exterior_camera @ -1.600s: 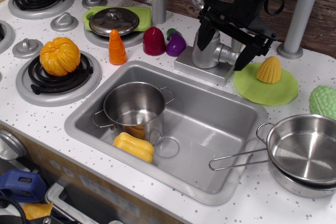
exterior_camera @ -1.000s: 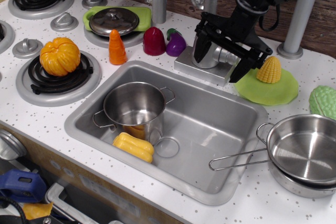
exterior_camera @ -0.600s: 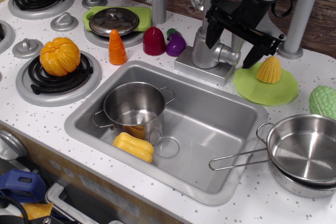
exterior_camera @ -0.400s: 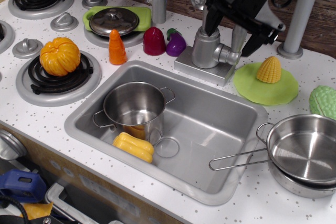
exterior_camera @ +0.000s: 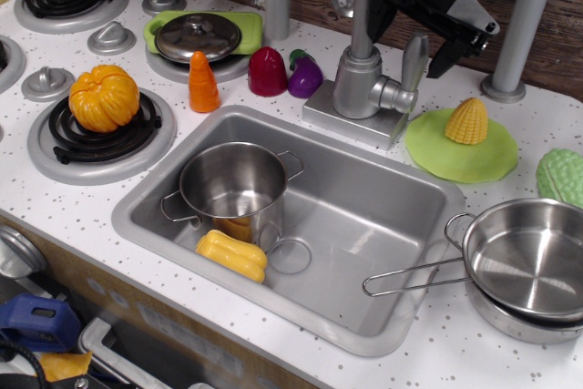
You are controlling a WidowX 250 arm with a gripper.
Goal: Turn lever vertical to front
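Nearest you on the desk, the sink holds a steel pot and a yellow piece. Behind its rim the lever stands upright beside the faucet body. Above it your gripper hangs released, jaws spread, touching nothing

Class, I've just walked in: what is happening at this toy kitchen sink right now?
A robot arm is working on the faucet. Its gripper hangs open above the lever, not touching it. The lever stands upright beside the faucet body. In the sink sit a pot and a yellow toy, untouched.
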